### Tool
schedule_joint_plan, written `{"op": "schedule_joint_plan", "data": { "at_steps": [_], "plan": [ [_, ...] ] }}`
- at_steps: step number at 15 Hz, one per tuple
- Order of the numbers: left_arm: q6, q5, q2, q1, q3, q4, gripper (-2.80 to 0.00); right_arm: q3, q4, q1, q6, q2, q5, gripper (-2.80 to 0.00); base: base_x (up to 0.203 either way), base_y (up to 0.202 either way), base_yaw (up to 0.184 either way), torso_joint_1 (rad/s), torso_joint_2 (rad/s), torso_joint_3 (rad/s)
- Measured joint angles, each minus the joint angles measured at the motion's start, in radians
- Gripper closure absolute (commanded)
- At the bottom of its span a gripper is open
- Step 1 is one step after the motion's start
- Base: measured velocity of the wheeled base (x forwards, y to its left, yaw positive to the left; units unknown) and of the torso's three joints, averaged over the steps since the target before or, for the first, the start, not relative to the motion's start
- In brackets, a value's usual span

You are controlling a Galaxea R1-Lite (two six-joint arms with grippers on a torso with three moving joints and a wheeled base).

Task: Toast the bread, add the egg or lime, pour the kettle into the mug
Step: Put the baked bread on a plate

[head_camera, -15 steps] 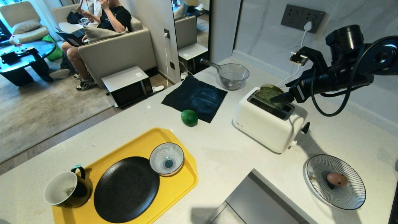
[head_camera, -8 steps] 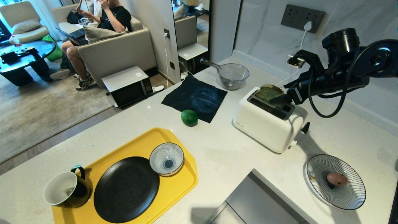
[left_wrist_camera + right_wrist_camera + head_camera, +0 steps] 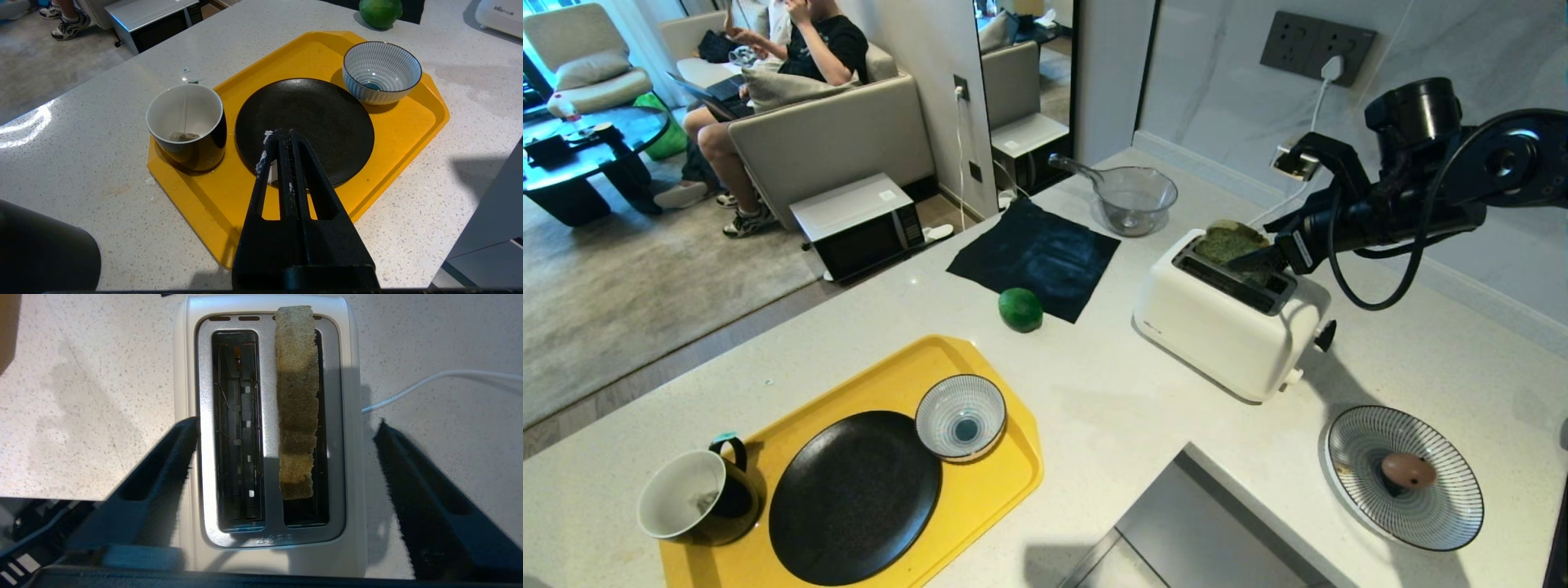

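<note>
Standing by the counter [image 3: 1143,425], I count one white toaster [image 3: 1225,335] with two slots, and one slice of green bread [image 3: 297,400] sits upright in the slot farther from the tray side, its top edge poking out. The other slot is empty. The right gripper [image 3: 286,457] hangs just above the toaster with its fingers spread wide on either side of the toaster's top, holding nothing and not touching the bread.

One lime [image 3: 1020,309] sits on the counter at the corner of one dark cloth [image 3: 1036,257]. One yellow tray [image 3: 980,498] carries three things: one black plate [image 3: 854,496], one small striped bowl [image 3: 961,417], and one black mug [image 3: 694,498] with a white inside and a teabag in it, parked on the tray's corner. The left gripper [image 3: 282,141] points toward the black plate, fingers pressed together, nothing between them.

Off to the right, one egg [image 3: 1407,471] rests in one wide striped dish [image 3: 1405,478]. One clear glass jug [image 3: 1134,198] stands beyond the cloth. One white cord runs to the wall socket [image 3: 1316,47]. Someone sits on a sofa [image 3: 825,135] in the background. No kettle clearly visible from any angle.
</note>
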Motion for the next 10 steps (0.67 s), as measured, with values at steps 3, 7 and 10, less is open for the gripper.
{"op": "schedule_joint_plan", "data": {
  "at_steps": [3, 7, 10],
  "plan": [
    [0.0, 0.0, 0.0, 0.0, 0.0, 0.0, 0.0, 0.0, -0.003, 0.0, 0.0, 0.001, 0.0, 0.0, 0.0, 0.0, 0.0, 0.0, 0.0, 0.0],
    [0.0, 0.0, 0.0, 0.0, 0.0, 0.0, 0.0, 0.0, -0.003, 0.0, 0.0, 0.001, 0.0, 0.0, 0.0, 0.0, 0.0, 0.0, 0.0, 0.0],
    [0.0, 0.0, 0.0, 0.0, 0.0, 0.0, 0.0, 0.0, -0.001, 0.0, 0.001, 0.0, -0.001, 0.0, 0.0, 0.0, 0.0, 0.0, 0.0, 0.0]
  ]
}}
